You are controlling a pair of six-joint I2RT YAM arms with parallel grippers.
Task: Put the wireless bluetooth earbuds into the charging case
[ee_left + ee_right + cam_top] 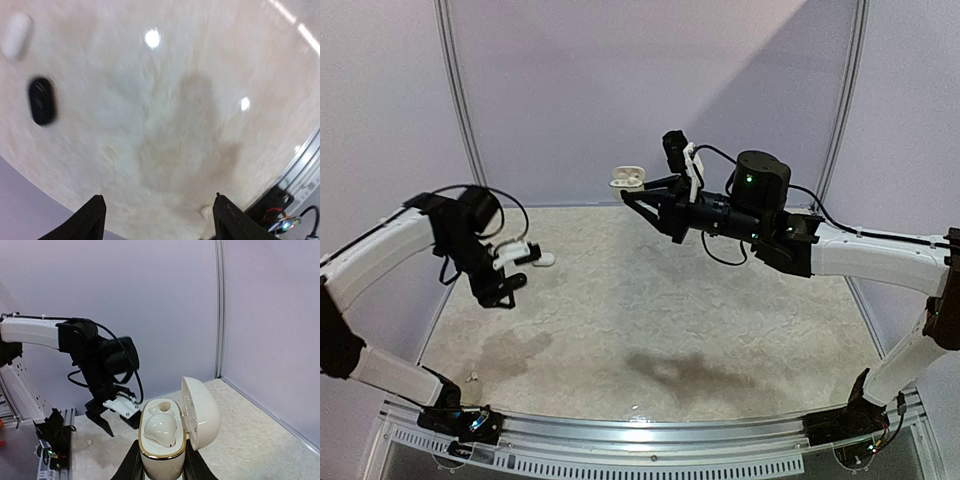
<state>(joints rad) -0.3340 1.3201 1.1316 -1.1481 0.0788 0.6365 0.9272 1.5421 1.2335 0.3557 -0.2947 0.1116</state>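
Right claw [160, 462] is clamping the open charging case [162, 437] upright while the left claw [159, 197], jaws apart, is hovering over a loose earbud [206, 212] near the desk [720, 310] edge.

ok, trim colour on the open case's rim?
Gold, on a white charging case; clearest in the right wrist view.

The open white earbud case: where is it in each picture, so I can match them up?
Top external: the case, upper centre, at the right claw's tip.
Left wrist: not in view.
Right wrist: case at bottom centre, lid open, gripped.
Shared landmark: the left claw, seen in all three.
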